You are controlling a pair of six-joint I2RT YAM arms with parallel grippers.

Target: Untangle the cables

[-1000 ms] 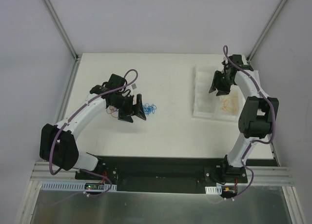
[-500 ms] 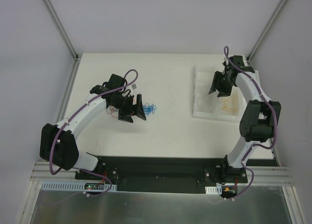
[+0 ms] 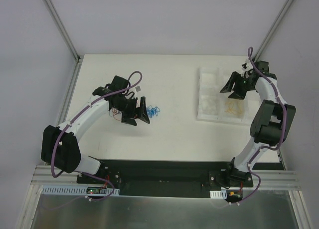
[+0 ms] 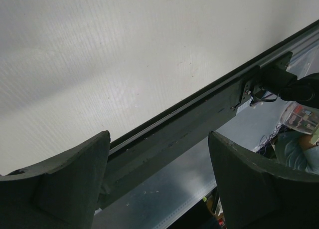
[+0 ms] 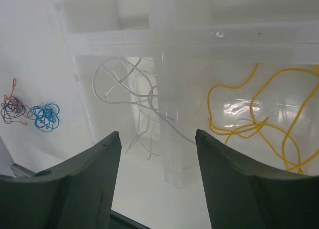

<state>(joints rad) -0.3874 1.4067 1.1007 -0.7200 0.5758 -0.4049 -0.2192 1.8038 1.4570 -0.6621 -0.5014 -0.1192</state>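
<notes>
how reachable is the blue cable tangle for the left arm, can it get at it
Probably yes. The left pincer hangs open right beside the blue tangle, and nothing lies over it. Its camera faces the near edge of the table instead, so the wrist would likely need turning.

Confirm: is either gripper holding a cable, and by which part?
Nothing held: left gripper open and empty; right gripper open and empty, over the tray.

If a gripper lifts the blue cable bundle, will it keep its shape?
Probably not: the blue cable bundle is thin, loosely coiled wire, so likely floppy and light. The red and dark tangle lies beside it, so strands may snag and drag along.
</notes>
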